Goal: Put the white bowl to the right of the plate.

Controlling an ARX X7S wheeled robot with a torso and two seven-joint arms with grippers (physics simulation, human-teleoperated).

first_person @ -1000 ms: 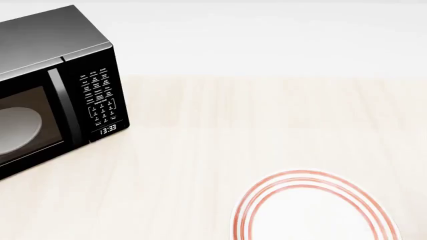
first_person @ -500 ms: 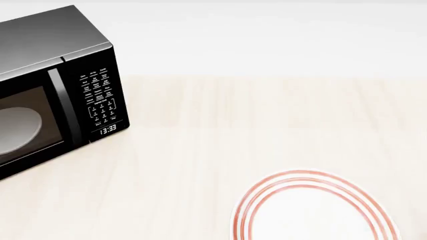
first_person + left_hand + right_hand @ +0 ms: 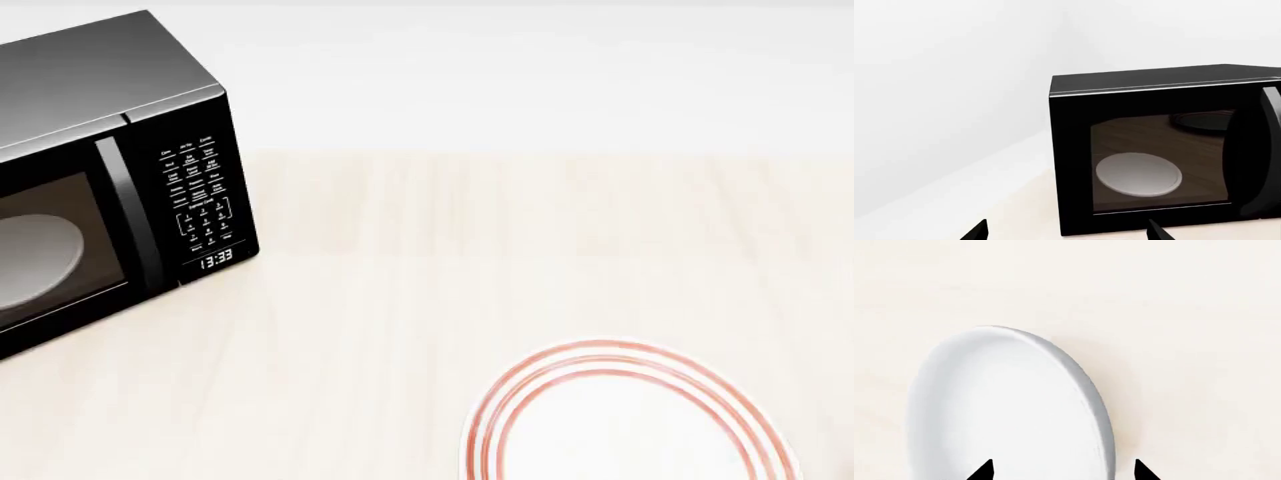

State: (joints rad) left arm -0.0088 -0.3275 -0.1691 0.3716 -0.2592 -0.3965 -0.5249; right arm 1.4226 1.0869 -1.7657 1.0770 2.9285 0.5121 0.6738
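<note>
While the right gripper (image 3: 1061,471) hangs with its two black fingertips apart, straddling one side of the rim, the white bowl (image 3: 1004,410) sits glossy, deep and thick-rimmed on the pale wood-grain table (image 3: 1187,315). Head view shows the plate (image 3: 630,415), flat and round with red-orange rings, at the table's near edge. A boxy black microwave (image 3: 114,170) stands toward the far left (a pale dish behind its glass). Left gripper (image 3: 1066,231) tips are spread, holding nothing.

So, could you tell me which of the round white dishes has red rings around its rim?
The plate on the table. The white bowl under the right gripper is plain, as is the pale dish inside the microwave.
</note>
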